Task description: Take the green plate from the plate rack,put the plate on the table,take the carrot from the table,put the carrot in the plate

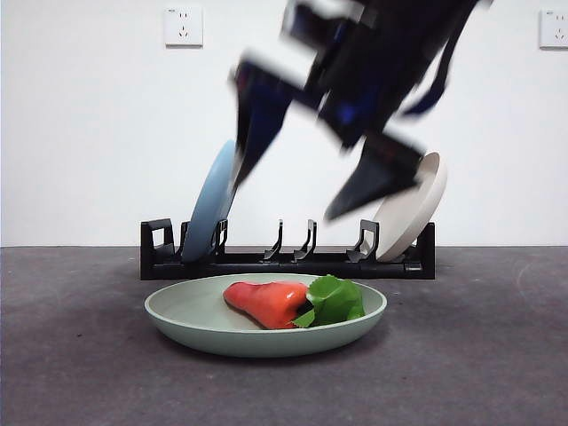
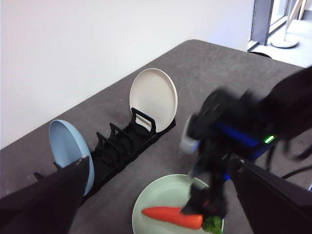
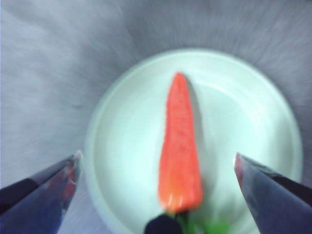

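Note:
The green plate [image 1: 177, 315] lies flat on the table [image 1: 71, 355] in front of the plate rack [image 1: 284, 264]. The carrot [image 1: 266, 302] lies inside it, leaves to the right. My right gripper [image 1: 311, 173] is open and empty, blurred, a little above the plate. In the right wrist view its jaws [image 3: 157, 157] stand wide on either side of the carrot [image 3: 180, 146] on the plate [image 3: 126, 141]. My left gripper [image 2: 161, 162] is open and empty, high above the table, looking down on the plate [image 2: 156, 195], the carrot [image 2: 170, 217] and the rack [image 2: 126, 141].
A light blue plate [image 1: 209, 217] stands in the rack's left end and a beige plate [image 1: 417, 209] leans in its right end; the middle slots hold nothing. A white wall with sockets [image 1: 183, 27] is behind.

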Controlling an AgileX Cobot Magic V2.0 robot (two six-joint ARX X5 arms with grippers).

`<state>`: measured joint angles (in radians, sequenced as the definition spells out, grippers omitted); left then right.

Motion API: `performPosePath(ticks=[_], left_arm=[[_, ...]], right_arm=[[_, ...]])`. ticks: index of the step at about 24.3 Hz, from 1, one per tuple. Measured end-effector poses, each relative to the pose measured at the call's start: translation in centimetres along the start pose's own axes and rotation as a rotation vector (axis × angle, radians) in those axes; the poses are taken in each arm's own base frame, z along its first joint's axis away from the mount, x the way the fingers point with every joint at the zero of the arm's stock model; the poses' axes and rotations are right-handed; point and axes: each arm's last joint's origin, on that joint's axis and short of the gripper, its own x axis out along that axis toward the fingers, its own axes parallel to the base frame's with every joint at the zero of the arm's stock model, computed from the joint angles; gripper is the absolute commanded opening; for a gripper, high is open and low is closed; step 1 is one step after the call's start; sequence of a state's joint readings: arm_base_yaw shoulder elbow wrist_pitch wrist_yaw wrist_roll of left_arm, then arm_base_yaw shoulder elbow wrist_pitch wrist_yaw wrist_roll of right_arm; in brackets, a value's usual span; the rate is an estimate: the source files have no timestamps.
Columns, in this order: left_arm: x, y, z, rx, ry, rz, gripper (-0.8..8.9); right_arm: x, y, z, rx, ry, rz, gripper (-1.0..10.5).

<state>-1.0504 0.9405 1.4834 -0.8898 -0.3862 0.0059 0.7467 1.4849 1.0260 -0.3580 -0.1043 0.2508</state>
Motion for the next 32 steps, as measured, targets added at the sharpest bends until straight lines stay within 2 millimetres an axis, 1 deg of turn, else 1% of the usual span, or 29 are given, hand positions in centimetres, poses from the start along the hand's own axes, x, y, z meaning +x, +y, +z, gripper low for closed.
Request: performPosePath(ticks=[1,3,6,7,9,10,11,14,15,19,32], left_arm=[[0.0,0.0,0.0,0.002,0.004,0.000,4.75],[0.0,0.0,-0.2,0.007,0.018,0.000,4.70],[0.0,0.0,-0.5,0.021,0.051,-0.001,4.70],[0.0,0.0,-0.7,0.027,0.065,-0.001,4.66],[0.0,0.0,-1.0,0.038,0.095,-0.001,4.33],[-0.1,0.0,-1.1,0.044,0.110,-0.002,3.69],[-0.1,0.0,-1.3,0.051,0.127,-0.002,2.83],[-0.2,0.0,-1.8,0.057,0.175,-0.003,-0.31],[-0.2,0.1,-1.9,0.058,0.188,-0.003,-0.02],[-0.3,0.1,-2.4,0.069,0.237,-0.002,-0.06],[-0.3,0.1,-2.5,0.067,0.249,0.000,-0.03]], right_arm=[[-1.9,0.2,-0.1,-0.001,-0.006,0.001,5.7],[-4.6,0.4,-0.4,-0.001,-0.005,0.002,5.6],[-8.6,0.5,-1.5,-0.002,0.010,-0.002,5.6],[-10.0,0.6,-2.1,-0.001,0.020,-0.005,5.4],[-12.1,0.5,-3.1,0.000,0.038,-0.009,4.5],[-13.2,0.5,-3.6,0.001,0.045,-0.011,4.0],[-14.0,0.5,-4.1,0.002,0.049,-0.012,3.3],[-15.9,0.4,-5.2,0.001,0.044,-0.004,0.2],[-16.3,0.4,-5.4,0.001,0.047,0.008,-0.2],[-17.1,0.6,-5.8,0.000,0.043,0.062,-0.1],[-17.2,0.6,-5.7,-0.003,0.031,0.066,0.0]])
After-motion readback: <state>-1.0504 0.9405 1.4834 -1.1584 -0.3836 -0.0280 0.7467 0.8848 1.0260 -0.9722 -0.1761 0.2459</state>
